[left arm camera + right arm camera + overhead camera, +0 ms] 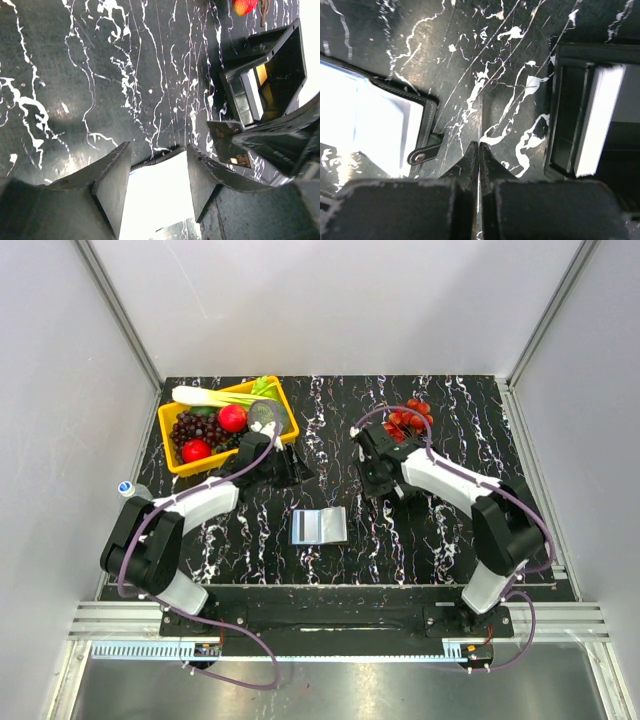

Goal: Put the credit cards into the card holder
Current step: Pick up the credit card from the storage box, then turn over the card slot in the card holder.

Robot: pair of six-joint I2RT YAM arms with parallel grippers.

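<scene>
The card holder (318, 526) lies open on the counter (400, 540) between the two arms, pale inside up. The left fingers (112, 180) stand moderately apart with nothing between them, near the holder's edge. The right fingers (471, 162) are pressed together; a thin bright line between them might be a card seen edge-on. Credit cards (262, 75) stand in the black tray (567, 120) just beside them.

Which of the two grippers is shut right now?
The right gripper: its fingers are pressed together, between the open wallet and the card tray. The left gripper stands open.
</scene>
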